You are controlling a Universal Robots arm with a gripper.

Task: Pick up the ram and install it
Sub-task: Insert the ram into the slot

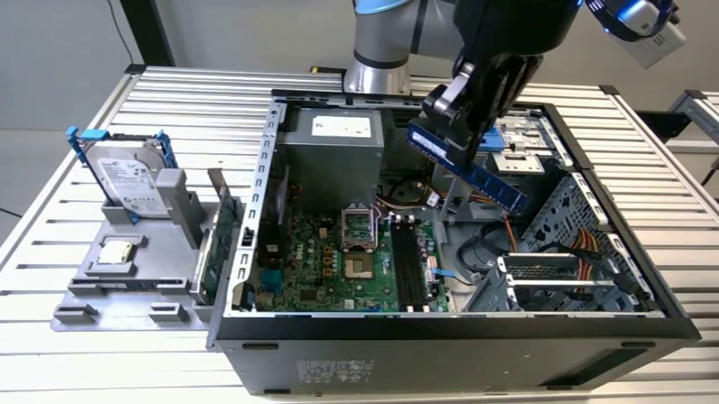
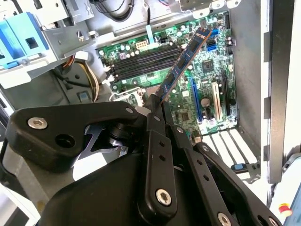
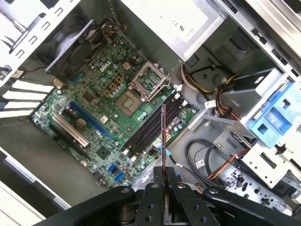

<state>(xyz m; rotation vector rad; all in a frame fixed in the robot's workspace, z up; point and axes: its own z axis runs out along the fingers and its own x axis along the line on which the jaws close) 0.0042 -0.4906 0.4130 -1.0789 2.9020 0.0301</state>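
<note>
The gripper (image 1: 440, 118) is closed on the middle of the ram (image 1: 477, 175), which slants down-right in the exterior view. The memory slots (image 1: 405, 265) lie below it, toward the lower left.

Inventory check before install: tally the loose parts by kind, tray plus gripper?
ram: 2, one in gripper, one in tray
hard drive: 1
CPU: 1
card: 1
Total: 5

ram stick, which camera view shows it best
The exterior view: the ram shows most of its long blue face, tilted above the open case. The second wrist view shows it foreshortened over the motherboard; the first wrist view shows it edge-on, a thin line.
</note>
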